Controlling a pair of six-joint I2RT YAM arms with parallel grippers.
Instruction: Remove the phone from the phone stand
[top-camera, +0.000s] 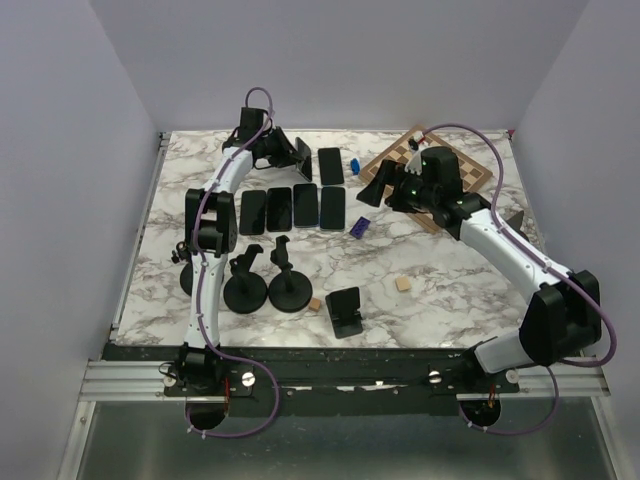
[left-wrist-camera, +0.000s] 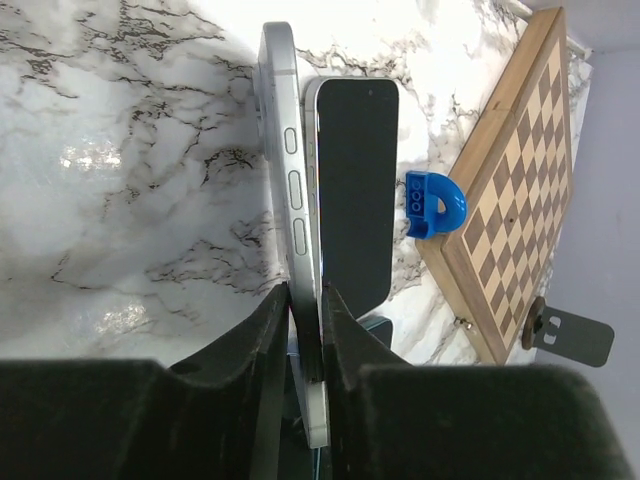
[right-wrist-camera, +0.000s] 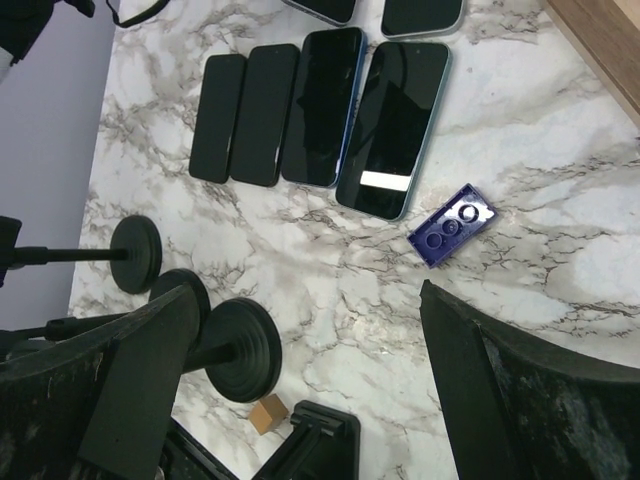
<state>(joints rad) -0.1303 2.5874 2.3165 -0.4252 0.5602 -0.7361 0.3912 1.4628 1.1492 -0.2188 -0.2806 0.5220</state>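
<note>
– Phone (left-wrist-camera: 290, 160) first: where do you have it?

– On my left wrist feed it stands on its long edge, side buttons facing the camera. The left gripper (left-wrist-camera: 305, 295) is closed on its lower end, one finger (left-wrist-camera: 262, 330) pressed against each face. From above, I see the left arm (top-camera: 225, 180) stretched to the far side of the table (top-camera: 440, 300). Whether the phone's bottom edge rests on anything, I cannot tell.

– What sits beside it?

– Just to its right a second phone (left-wrist-camera: 355, 190) lies flat, screen up. Farther right I have a blue piece (left-wrist-camera: 435, 205), then the chessboard (left-wrist-camera: 520, 180).

– And the near half of the table?

– On the top camera, going left to right, there are three round-base stands (top-camera: 246, 290) close to the left arm. A row of four phones (top-camera: 305, 205) lies flat behind them. Next comes a black phone stand (top-camera: 345, 310), well apart from the held phone.

– Right side?

– The right gripper (right-wrist-camera: 308, 290) hangs over the marble, fingers spread wide, gripping nothing. My right wrist feed shows a purple block (right-wrist-camera: 452, 238) lying on the table ahead of the fingers, just beside the end of the phone row.
</note>
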